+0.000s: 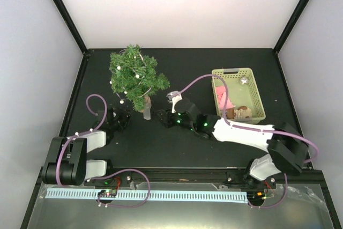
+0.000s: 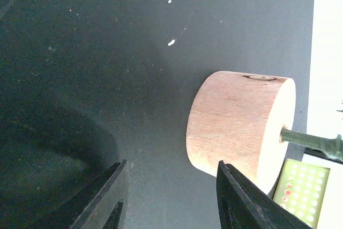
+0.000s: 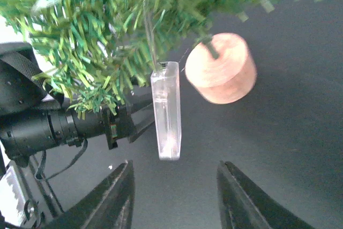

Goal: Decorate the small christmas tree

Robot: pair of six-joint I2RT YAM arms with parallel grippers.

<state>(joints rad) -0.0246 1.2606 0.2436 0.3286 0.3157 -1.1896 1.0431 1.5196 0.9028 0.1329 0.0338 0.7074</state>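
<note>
**Q:** Where does the small christmas tree (image 1: 135, 76) stand, and why are both your arms so close to it?

**A:** It stands on the far left part of the table (image 1: 161, 148), well apart from the pale green basket (image 1: 231, 71) on the right. I judge that both my arms are at its foot for one purpose. My left gripper (image 2: 171, 167) is placed to steady the wood base (image 2: 236, 124). My right gripper (image 3: 174, 165) faces the clear box (image 3: 166, 111), which hangs by a thin wire (image 3: 150, 30) from the lower branches.

**Q:** What do the grippers hold?

**A:** Nothing that I can see. The left jaws stand about half apart, with only bare table between them. The base lies just beside one finger, and I cannot tell whether they touch. The right jaws are also parted and empty, with the box ahead of them and not between them.

**Q:** Which way does the tree point?

**A:** Its long axis runs from the disc, near my grippers, through the short trunk to the tip. From above, the tip points toward the far edge. From the right wrist the disc looks canted, but I cannot tell whether the tree is truly tilted or upright.
</note>
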